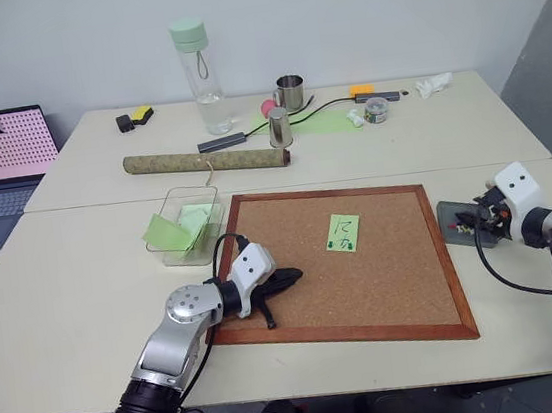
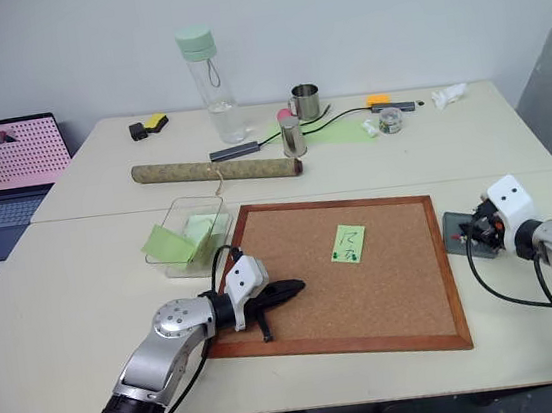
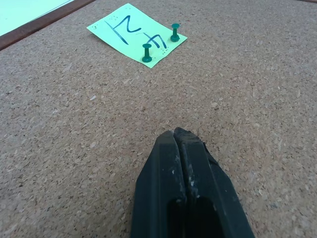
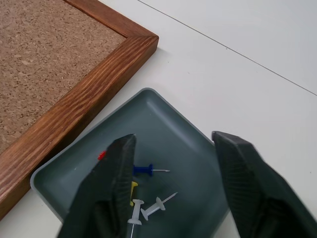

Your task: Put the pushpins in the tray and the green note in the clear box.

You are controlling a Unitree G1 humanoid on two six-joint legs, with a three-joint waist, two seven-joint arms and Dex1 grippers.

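Right wrist view: right claw (image 4: 171, 186) wide, fingers hiding some tray (image 4: 163, 121) pushpins (image 4: 143, 170); left claw (image 3: 180, 136) closed, empty.

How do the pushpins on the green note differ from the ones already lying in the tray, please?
The two pushpins on the green note are both green and stand upright, stuck through the paper into the cork board. The pushpins in the tray lie loose on their sides and are mixed in colour: blue, white, yellow and red. Both groups look like the same small kind of pin.

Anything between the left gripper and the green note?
No. In the left wrist view, only bare cork board lies between the shut left gripper and the green note.
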